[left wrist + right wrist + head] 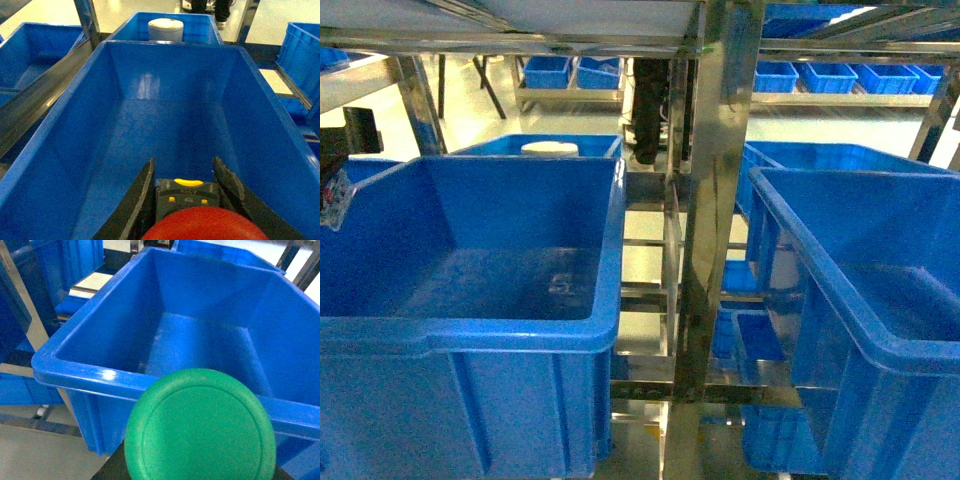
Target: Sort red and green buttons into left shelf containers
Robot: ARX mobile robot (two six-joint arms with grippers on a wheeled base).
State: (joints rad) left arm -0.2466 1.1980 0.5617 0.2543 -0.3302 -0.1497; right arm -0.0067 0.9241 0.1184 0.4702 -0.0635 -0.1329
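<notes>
1. The left pincer (186, 200) shows only in its own wrist view, cut off at the bottom edge. Its two dark fingers (142, 197) stand on either side of the red button (205, 224), clamped on the dark body.
2. Only the upper arc of that button's red cap is in the frame. Beyond it, the body carries a yellow tab and small lettering too blurred to read.
3. The right pincer itself cannot be made out. The green button (200, 427) fills the lower part of the right wrist view and hides whatever carries it, so I cannot tell whether those fingers are apart or together.
4. In the head view neither pincer can be made out. A dark shape with a pale patch at the left edge is too cropped to name.
5. Ahead of and below the left pincer lies a large deep blue bin (65, 115), with nothing lying on its visible floor. The red button hangs over its near end.
6. Beyond that bin's far wall sits another blue bin (210, 25) holding a white cylindrical object (166, 29), its lower part hidden.
7. Ahead of the green button is a second deep blue bin (90, 372), and its visible floor is bare. The green cap overlaps the near rim.
</notes>
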